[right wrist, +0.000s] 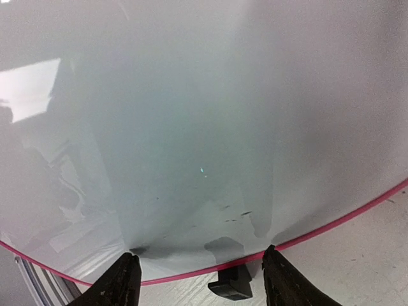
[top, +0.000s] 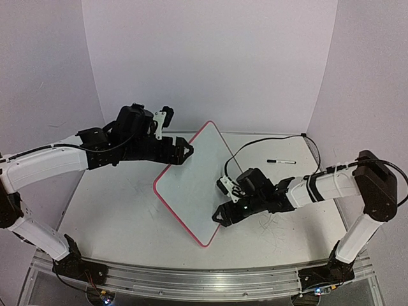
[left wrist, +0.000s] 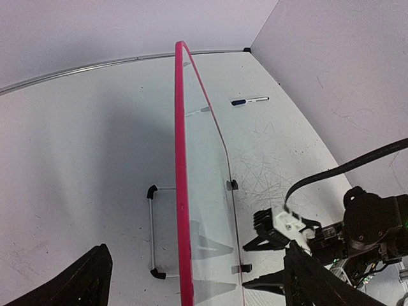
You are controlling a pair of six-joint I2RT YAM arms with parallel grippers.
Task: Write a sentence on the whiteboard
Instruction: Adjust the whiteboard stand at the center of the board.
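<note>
The whiteboard [top: 191,185] stands between the left hand [top: 185,153] and right hand [top: 220,217].

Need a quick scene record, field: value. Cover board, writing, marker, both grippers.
whiteboard: pink frame, propped on wire stand
writing: none visible on the board face, only faint smudges
marker: lying on table, far right, apart from both grippers
left gripper: open, fingers either side of the board's upper left edge, not clamped
right gripper: open, at the board's lower right edge, holding nothing
</note>
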